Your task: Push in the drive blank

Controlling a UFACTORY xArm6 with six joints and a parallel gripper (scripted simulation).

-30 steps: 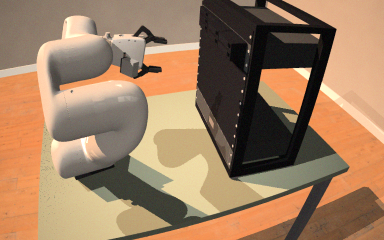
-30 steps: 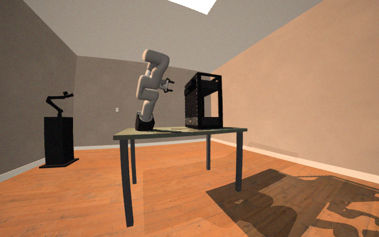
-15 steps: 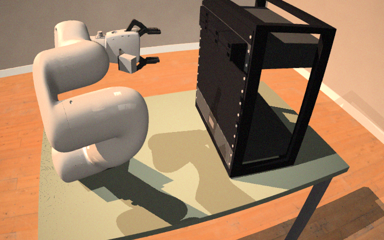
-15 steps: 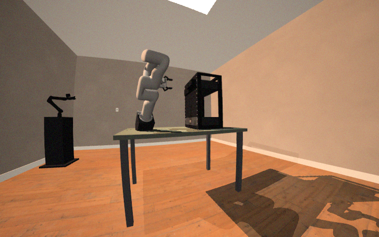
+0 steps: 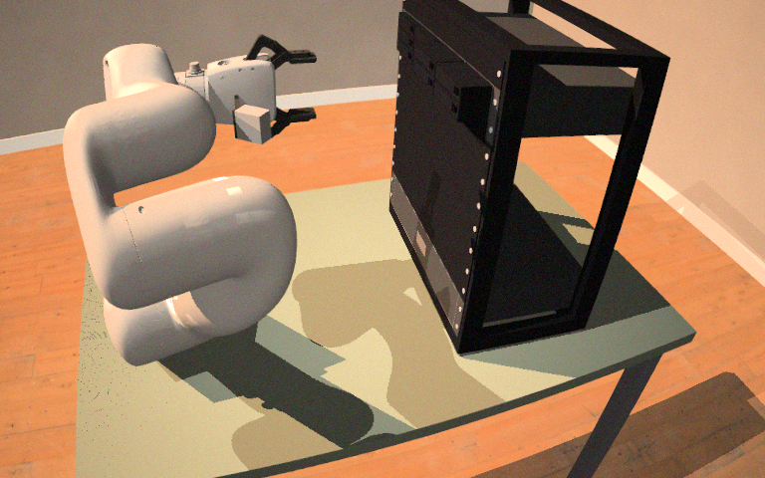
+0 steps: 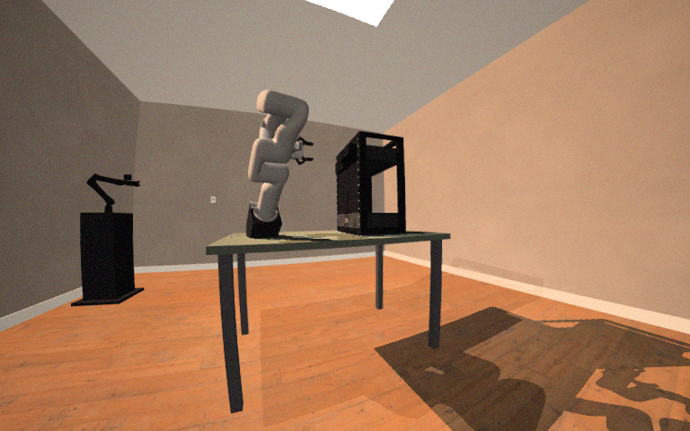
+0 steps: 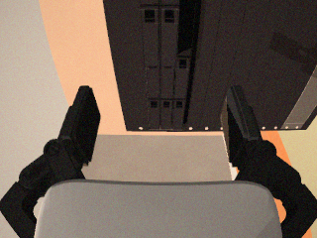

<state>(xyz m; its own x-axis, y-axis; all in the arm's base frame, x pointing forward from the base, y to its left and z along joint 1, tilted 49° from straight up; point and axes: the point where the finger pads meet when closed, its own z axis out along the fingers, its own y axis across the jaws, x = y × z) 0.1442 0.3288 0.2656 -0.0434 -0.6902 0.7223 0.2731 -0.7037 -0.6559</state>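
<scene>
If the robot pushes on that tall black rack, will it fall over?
Probably not easily, but care is needed. The tall black rack stands taller than its base is deep, and the heavy-looking chassis sits near its top, so a hard, high push might rock it. The open gripper isn't touching it.

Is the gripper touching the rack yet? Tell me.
Apart. The top view shows open floor and wall between the open gripper and the rack; the exterior view shows the same gap.
</scene>
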